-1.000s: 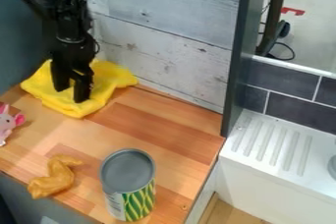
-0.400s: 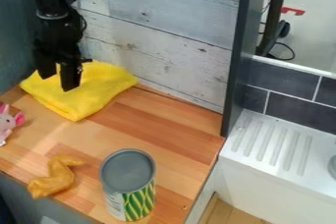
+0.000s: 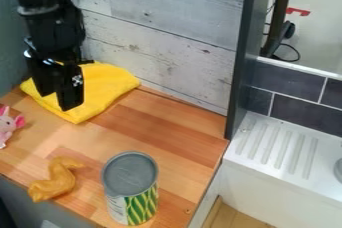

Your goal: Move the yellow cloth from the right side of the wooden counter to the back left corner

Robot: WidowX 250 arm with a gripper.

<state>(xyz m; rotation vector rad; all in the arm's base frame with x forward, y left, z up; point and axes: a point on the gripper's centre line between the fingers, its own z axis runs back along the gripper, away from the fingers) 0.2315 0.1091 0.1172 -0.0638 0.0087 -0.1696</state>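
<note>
The black gripper (image 3: 56, 103) hangs at the upper left, in front of the yellow cloth (image 3: 107, 85), hiding part of it. Its two fingers point down and stand apart, with a gap between them and nothing held. The cloth lies folded in the back left corner of the wooden counter. Left of and below the gripper is a pink toy animal (image 3: 6, 126), cut off by the view's left edge. A golden curved toy (image 3: 55, 180) lies near the counter's front edge. To its right a can (image 3: 131, 189) with a grey top and green-and-yellow side stands upright.
The wooden counter (image 3: 160, 122) meets a whitewashed plank wall (image 3: 174, 37) at the back. A dark upright panel (image 3: 239, 67) rises at its right end, beside a white ribbed sink drainboard (image 3: 280, 152).
My gripper first rose off the cloth and shifted left, leaving it less bunched; since then it has risen higher and come nearer the camera. The can and both toys have stayed put.
</note>
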